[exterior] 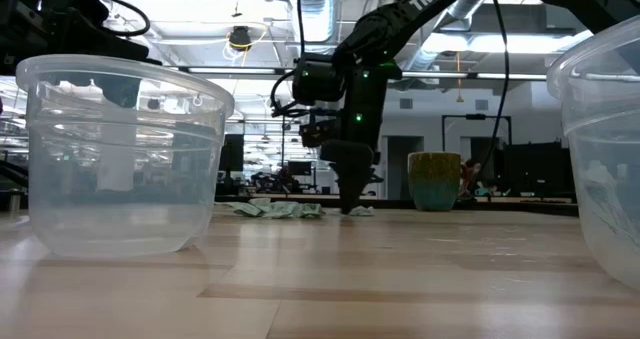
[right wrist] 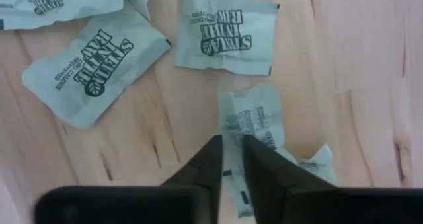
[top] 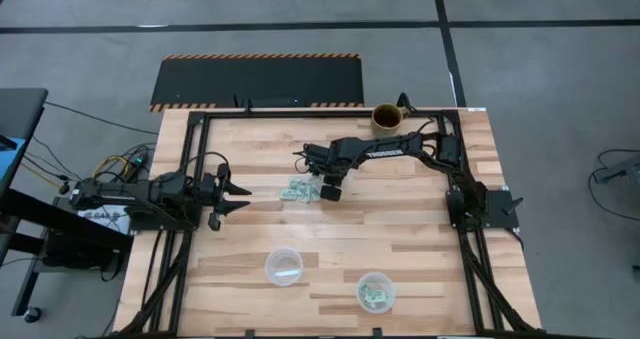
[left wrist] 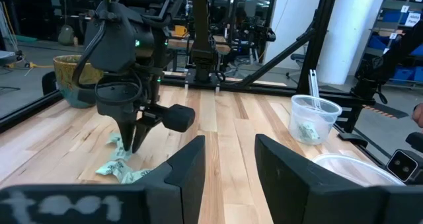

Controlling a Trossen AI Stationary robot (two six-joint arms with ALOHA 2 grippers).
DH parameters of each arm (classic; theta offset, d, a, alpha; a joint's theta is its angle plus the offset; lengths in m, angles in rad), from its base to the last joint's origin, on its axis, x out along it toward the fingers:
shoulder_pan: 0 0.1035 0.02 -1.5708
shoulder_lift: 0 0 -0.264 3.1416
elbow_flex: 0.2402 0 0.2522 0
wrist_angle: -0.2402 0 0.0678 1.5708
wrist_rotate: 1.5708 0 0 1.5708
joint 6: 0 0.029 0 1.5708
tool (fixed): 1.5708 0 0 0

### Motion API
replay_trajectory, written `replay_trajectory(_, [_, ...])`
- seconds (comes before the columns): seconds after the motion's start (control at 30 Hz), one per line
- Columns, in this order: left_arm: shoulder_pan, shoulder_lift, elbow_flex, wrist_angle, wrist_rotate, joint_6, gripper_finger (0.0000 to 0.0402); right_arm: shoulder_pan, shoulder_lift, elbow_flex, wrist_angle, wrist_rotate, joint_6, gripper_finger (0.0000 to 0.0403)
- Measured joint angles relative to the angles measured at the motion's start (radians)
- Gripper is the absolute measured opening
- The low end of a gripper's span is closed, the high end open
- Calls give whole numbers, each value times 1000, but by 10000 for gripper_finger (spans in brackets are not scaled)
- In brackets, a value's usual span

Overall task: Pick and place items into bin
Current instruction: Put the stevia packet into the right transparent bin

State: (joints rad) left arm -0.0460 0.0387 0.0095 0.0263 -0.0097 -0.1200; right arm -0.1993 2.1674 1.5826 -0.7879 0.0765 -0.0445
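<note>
Right gripper fingers closing on one mint packet (right wrist: 250,128) on table.

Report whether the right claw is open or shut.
Part open, not yet shut: the right claw has its fingers closing on a packet, down on the table by the pile.

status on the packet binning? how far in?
Done: one clear cup already holds a few packets; the other cup looks empty. Under way: the right gripper is down at the packet pile, fingers closing on one pale green packet that lies on the wood. Left: several packets remain in the pile. The left gripper waits open at the table's left side.
</note>
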Motion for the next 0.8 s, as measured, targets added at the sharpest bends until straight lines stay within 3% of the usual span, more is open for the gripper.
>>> replay_trajectory(0.1, [0,0,0,0,0,0,121,0,0,0,-7,0,27,8])
replay_trajectory(0.3, [0,0,0,0,0,0,121,2,-4,13,-66,0,70,7])
replay_trajectory(0.67, [0,0,0,0,0,0,121,2,-6,216,-234,-6,79,1])
replay_trajectory(0.8, [0,0,0,0,0,0,121,2,-6,259,-234,-56,80,6])
